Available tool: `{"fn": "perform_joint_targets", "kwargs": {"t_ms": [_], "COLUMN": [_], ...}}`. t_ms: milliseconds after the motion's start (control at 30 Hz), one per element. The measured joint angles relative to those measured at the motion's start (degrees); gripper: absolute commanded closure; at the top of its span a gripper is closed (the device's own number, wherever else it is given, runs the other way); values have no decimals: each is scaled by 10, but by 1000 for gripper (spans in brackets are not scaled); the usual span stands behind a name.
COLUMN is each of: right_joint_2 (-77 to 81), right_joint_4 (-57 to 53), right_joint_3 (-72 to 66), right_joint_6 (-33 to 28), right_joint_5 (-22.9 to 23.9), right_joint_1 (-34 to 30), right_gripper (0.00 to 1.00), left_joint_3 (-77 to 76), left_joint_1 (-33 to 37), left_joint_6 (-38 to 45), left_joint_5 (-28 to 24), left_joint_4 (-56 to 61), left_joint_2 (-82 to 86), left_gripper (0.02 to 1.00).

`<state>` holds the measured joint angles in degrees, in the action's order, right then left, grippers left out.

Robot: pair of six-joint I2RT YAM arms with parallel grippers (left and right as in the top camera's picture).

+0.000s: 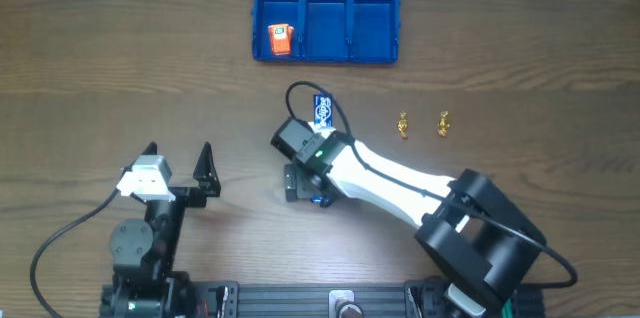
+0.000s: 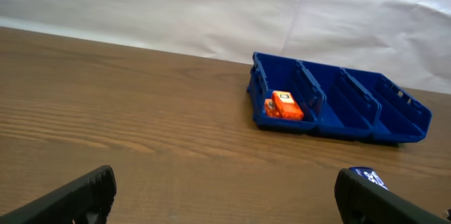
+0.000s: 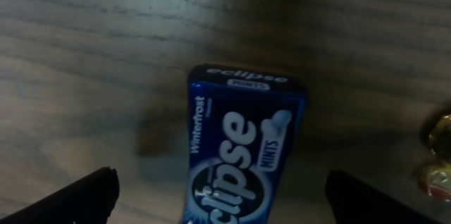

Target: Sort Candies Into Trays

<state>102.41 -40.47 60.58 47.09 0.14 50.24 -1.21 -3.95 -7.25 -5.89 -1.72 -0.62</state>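
Right wrist view: mint pack [image 3: 243, 153]

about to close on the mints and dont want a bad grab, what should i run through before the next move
1. Right gripper open: ok, its fingers stand wide on either side of the pack.
2. Blue mint pack lined up between the fingers: ok, it lies flat and roughly centred.
3. Gripper low enough to close on the pack: cannot tell.
4. Nearer gold candy clear of the pack: ok, it lies apart to one side.
5. Tray has room: ok, the middle and right compartments are bare; the orange candy sits in the left one.
6. Left gripper out of the way: ok, open and well off to the side.
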Motion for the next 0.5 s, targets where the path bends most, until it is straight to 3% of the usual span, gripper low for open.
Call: {"fn": "perform_joint_targets", "kwargs": {"t_ms": [267, 367, 500], "right_joint_2": [20, 24, 25], "right_joint_4": [3, 2, 3], "right_joint_3": [5, 6, 6], "right_joint_6": [8, 13, 20], "right_joint_5": [10, 15, 18], "right_joint_1": [0, 0, 0], "right_gripper": [102, 220, 463], "left_joint_3": [0, 0, 0], "left_joint_1": [0, 0, 0], "left_joint_6": [0, 0, 0], "left_joint_5": [0, 0, 0], "left_joint_4": [0, 0, 0], "left_joint_2": [0, 0, 0], "left_gripper": [20, 20, 20]}}
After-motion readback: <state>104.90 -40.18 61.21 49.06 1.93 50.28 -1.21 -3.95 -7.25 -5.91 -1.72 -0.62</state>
